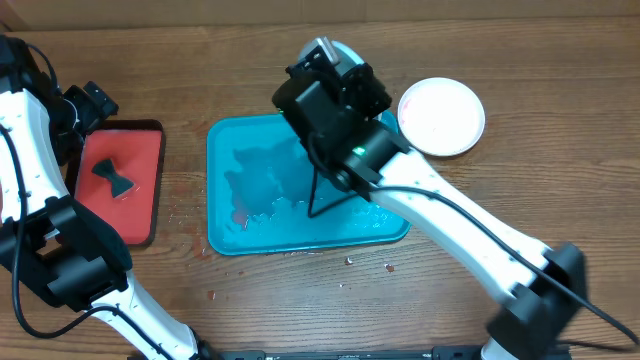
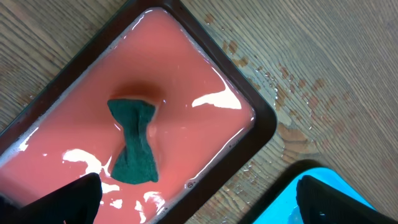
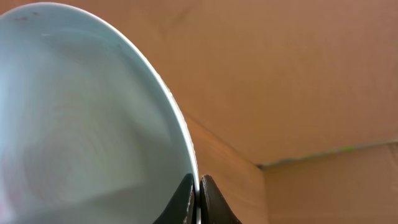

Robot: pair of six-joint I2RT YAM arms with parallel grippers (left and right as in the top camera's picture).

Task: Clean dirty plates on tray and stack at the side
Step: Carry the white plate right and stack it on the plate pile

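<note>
Rim of pale mint plate point(image 3: 81, 124) sits pinched between the right fingers point(image 3: 214, 205)

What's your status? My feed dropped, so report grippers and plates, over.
Left gripper open above green sponge. Right gripper shut on mint plate, near teal tray. White plate beside tray. No obstruction seen.

Large tray point(image 1: 250, 225) lies at frame centre on the table point(image 1: 520, 40). Small tray point(image 1: 150, 190) lies just left of it, not touching, with a cloth point(image 1: 115, 178) in its middle. Resting plate point(image 1: 442, 116) sits on the table off the large tray's upper right corner; raised plate point(image 3: 81, 124) is pinched by its rim in the right gripper point(image 3: 198, 186), over the large tray's upper edge.
</note>
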